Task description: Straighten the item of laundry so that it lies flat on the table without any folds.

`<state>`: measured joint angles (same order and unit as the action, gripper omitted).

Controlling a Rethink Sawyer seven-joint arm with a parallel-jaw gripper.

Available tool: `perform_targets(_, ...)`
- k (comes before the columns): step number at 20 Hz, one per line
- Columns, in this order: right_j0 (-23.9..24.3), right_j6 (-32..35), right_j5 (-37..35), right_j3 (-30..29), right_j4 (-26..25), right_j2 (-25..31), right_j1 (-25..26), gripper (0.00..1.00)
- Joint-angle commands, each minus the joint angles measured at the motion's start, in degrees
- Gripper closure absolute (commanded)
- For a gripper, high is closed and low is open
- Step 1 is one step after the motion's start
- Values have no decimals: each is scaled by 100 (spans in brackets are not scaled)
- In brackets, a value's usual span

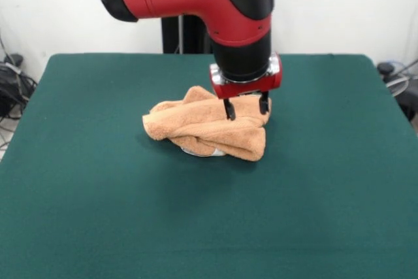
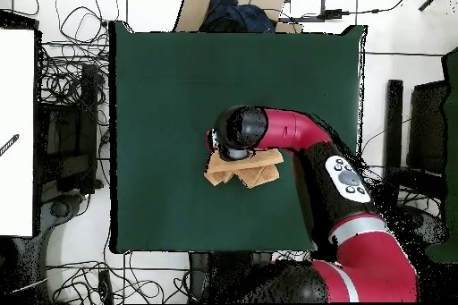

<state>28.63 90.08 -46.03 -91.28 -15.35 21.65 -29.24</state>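
Note:
The item of laundry (image 1: 209, 130) is an orange-tan towel, bunched into thick folds near the middle of the green table (image 1: 98, 194). A bit of white shows under its near edge. My gripper (image 1: 246, 108) hangs at a slight tilt over the towel's right rear part. It is open, its two black fingers (image 1: 229, 110) spread apart with their tips a little above the cloth. In the overhead view the towel (image 2: 243, 173) peeks out below the arm's wrist, which hides the gripper.
Cables and dark gear lie off the table's edges on both sides (image 1: 13, 86). In the overhead view a cardboard box (image 2: 234, 2) sits beyond the table's far edge and a white surface (image 2: 16, 131) stands at the left.

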Motion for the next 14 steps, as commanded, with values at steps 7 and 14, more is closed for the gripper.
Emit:
perform_targets(7, -202, -229, 474, 416, -427, 267, 448, 0)
perform_targets(14, -169, -218, 588, 376, -421, 293, 475, 0)
